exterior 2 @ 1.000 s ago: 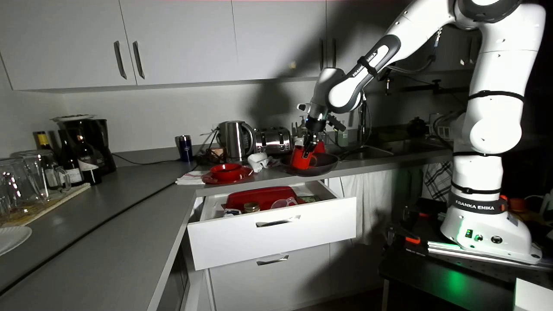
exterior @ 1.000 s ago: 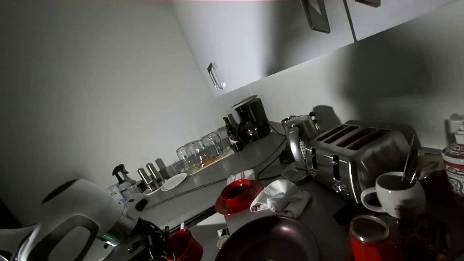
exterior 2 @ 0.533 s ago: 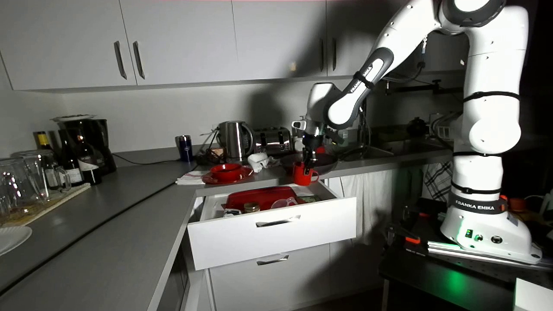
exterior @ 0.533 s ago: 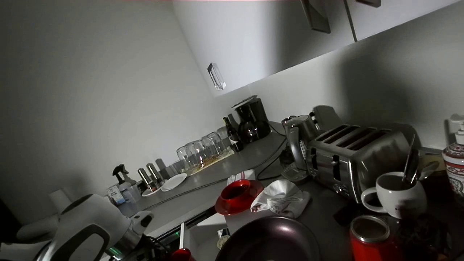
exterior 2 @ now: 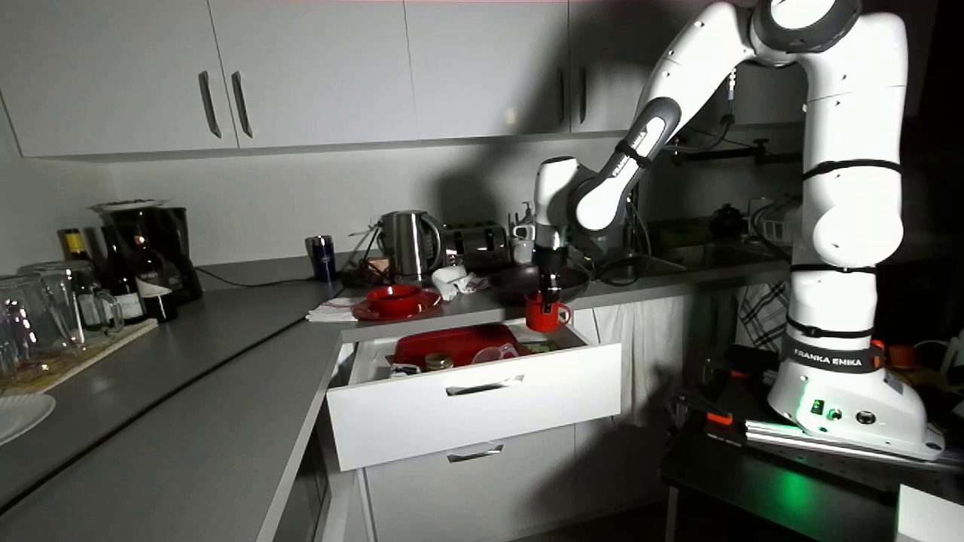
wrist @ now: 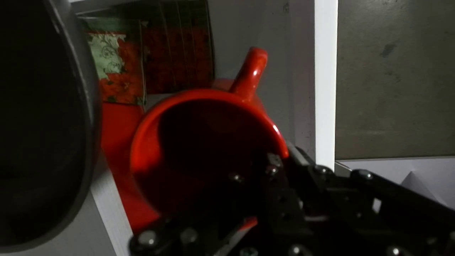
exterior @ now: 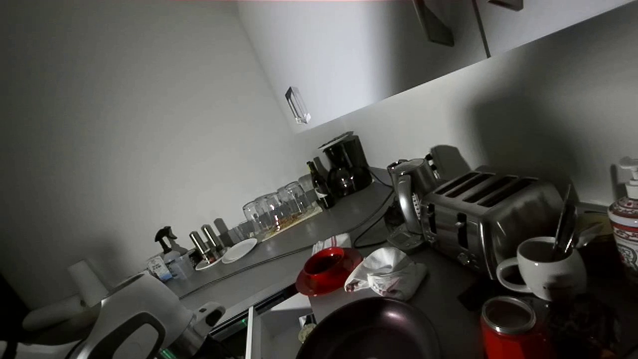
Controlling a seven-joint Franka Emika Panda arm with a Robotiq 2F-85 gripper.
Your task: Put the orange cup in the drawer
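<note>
Fingers [wrist: 277, 181] pinch the red cup [exterior 2: 540, 319] at its rim [wrist: 199, 94] — there it hangs, roughly upright, above the open drawer [exterior 2: 473, 418] | handle [wrist: 250, 71] juts to one side | a flowery packet [wrist: 122, 83] and a red item [exterior 2: 459, 341] sit in the drawer | dark pan [exterior 2: 512, 284] rests on the bench [exterior 2: 166, 421] — right behind the cup in an exterior view.

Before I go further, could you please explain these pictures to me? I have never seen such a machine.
The machine is a white robot arm; its black gripper works somewhat like a hand. Two views look from outside the robot; the third, from the arm itself, looks down into the red-orange cup. The gripper holds that cup over the open drawer. On the grey counter are a dark pan, a toaster, a kettle, and a red bowl on a red plate.
</note>
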